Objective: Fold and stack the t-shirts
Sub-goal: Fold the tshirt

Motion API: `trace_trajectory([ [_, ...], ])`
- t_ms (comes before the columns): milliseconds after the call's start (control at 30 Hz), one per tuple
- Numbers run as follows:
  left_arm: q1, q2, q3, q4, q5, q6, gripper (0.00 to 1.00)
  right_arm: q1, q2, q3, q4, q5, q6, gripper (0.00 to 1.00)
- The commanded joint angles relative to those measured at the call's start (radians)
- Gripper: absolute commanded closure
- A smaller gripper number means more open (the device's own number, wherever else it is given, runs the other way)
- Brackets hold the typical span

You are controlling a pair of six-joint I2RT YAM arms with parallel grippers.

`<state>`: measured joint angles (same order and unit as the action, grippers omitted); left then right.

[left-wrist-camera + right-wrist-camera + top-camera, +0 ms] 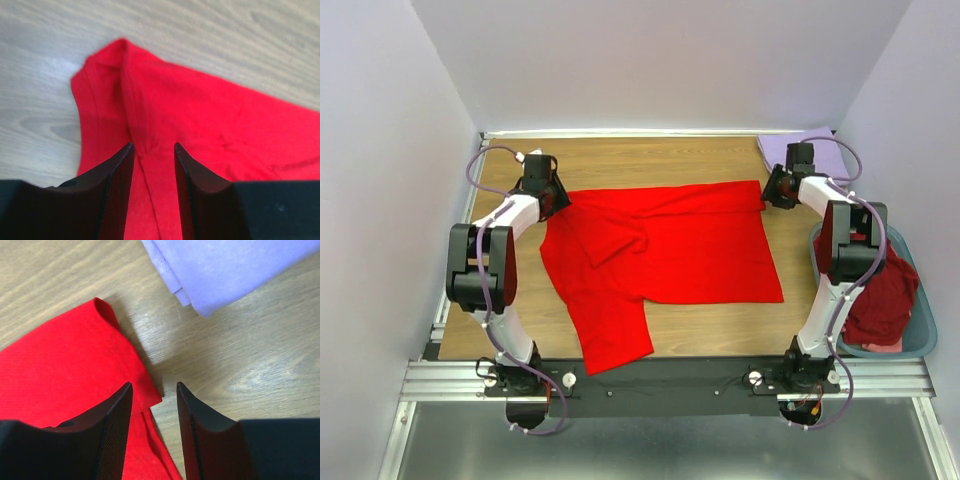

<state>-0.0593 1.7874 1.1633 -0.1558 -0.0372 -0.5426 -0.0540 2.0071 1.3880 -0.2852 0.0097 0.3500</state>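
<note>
plain pale walls on three sides. light wood-grain table below, edged nearest by a black rail. grey metal sheet past that.

**A:** Here we are, and it's a robotics lab cell: plain pale blank walls box in a wood-grain tabletop on three sides, like a test booth.

**B:** Look at the near edge! Silver slotted aluminium rails carry a black mounting plate, and two white-and-black jointed robot arms are bolted side by side onto it.

**A:** Pale purple looped cables run bare along the arms, nothing tucked away.

**B:** The one homely touch sits off to the right: a teal-blue plastic basket heaped with dark maroon cloth shirts, parked beside a bench rig.
</note>
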Motion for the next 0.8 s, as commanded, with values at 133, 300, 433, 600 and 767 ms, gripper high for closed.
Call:
trace_trajectory([
  [133,-0.02,0.078,0.013,-0.039,0.003,0.0,0.55,-0.004,0.042,-0.004,0.0,-0.031,0.001,0.53],
  [300,-0.027,0.107,0.032,-0.054,-0.03,0.0,0.55,-0.004,0.056,-0.004,-0.002,-0.039,0.0,0.55],
  [433,-0.027,0.127,0.042,-0.056,-0.029,-0.002,0.55,-0.004,0.061,-0.004,0.0,-0.04,0.0,0.55],
  [600,-0.027,0.135,0.055,-0.054,-0.023,-0.007,0.6,-0.004,0.065,-0.003,0.0,-0.036,-0.003,0.58],
  [767,-0.028,0.119,0.062,-0.062,-0.023,-0.007,0.73,-0.004,0.062,-0.003,0.0,-0.027,-0.006,0.68],
])
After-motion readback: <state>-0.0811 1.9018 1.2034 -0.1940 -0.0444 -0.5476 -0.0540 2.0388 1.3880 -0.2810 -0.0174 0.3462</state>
